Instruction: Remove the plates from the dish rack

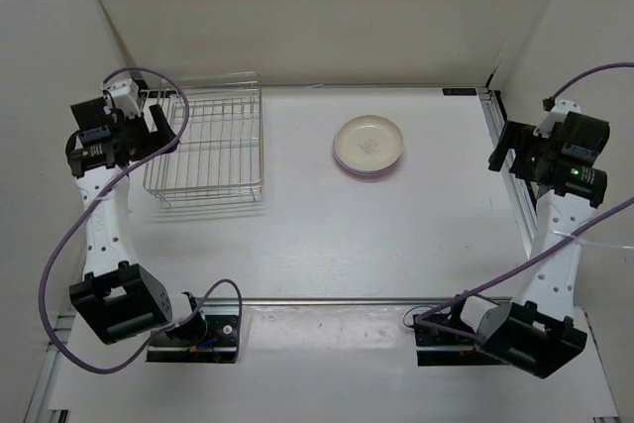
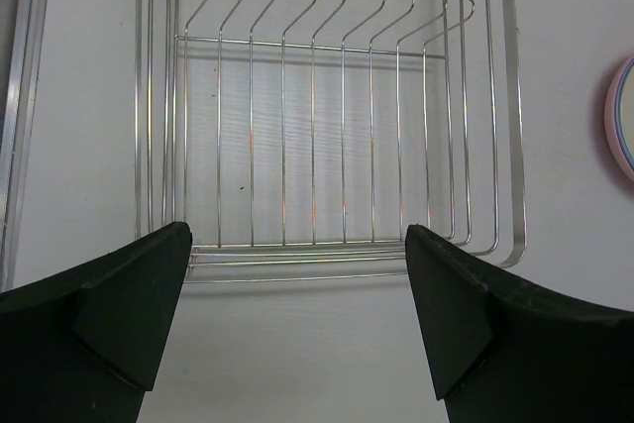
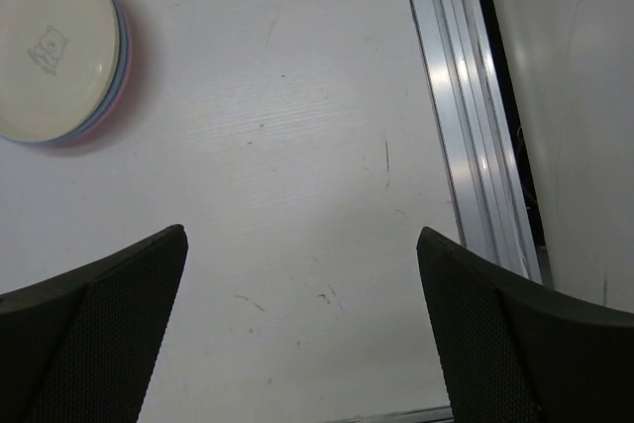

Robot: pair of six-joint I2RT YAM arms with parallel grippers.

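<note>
The left gripper (image 2: 297, 245) gaped wide and empty, the plateless dish rack (image 2: 314, 146) just ahead. The right gripper (image 3: 300, 245), likewise wide and empty, had the stacked plates (image 3: 54, 47) ahead to its left. Unloading looked finished; only parking seemed due.

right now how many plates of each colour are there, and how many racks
cream plate: 1
blue plate: 1
pink plate: 1
dish rack: 1
total: 4
</note>
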